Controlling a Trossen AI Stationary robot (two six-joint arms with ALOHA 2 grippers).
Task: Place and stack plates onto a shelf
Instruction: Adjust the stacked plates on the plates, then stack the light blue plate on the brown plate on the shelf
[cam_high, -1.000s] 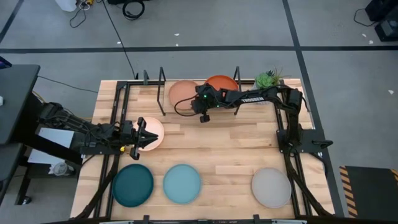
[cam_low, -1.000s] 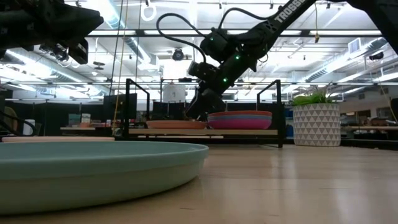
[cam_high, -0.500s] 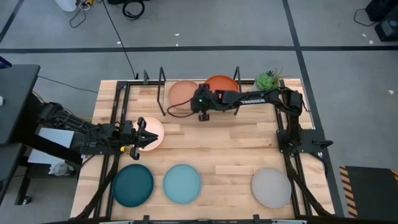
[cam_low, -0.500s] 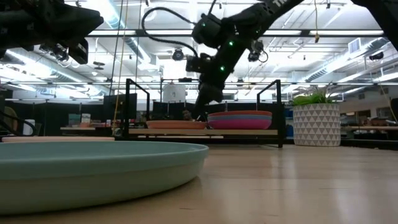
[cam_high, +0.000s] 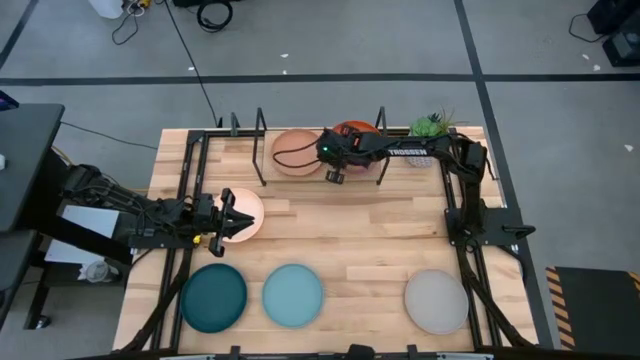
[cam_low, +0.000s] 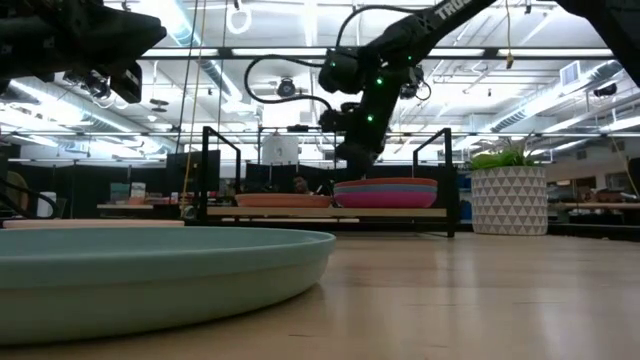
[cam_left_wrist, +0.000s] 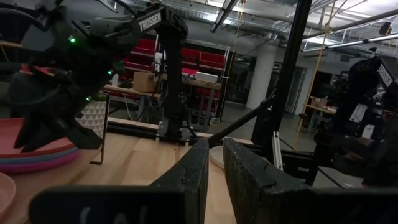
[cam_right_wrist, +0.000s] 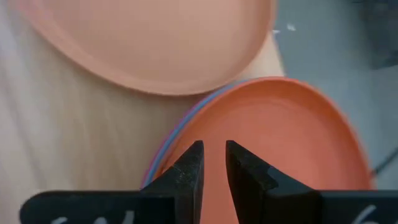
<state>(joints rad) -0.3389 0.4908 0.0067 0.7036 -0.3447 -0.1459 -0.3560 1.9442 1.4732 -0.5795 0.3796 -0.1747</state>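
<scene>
On the shelf (cam_high: 248, 160) lie a peach plate (cam_high: 293, 150) and, to its right, a stack (cam_low: 386, 192) with an orange plate (cam_high: 360, 133) on top of blue and magenta ones. My right gripper (cam_high: 336, 174) hovers shut over the stack's near-left rim (cam_right_wrist: 186, 134), pointing down. In the low view it (cam_low: 352, 160) hangs just above the stack. My left gripper (cam_high: 226, 214), shut, waits high over the cream-pink plate (cam_high: 246, 213) at the table's left. Dark teal (cam_high: 213, 297), light blue (cam_high: 293, 295) and grey (cam_high: 436, 301) plates lie flat along the near edge.
A potted green plant (cam_high: 430, 127) stands at the shelf's right end. Black metal loops (cam_low: 222, 170) rise at the shelf's ends. Bare wood (cam_high: 370, 230) lies between the shelf and the near row of plates. Black frame rails (cam_high: 452, 215) run along both table sides.
My right gripper has moved from beside the peach plate's near-right rim and swung toward the table's right, turning as it went, to above the orange stack's near-left rim. The peach plate stays flat on the shelf.
</scene>
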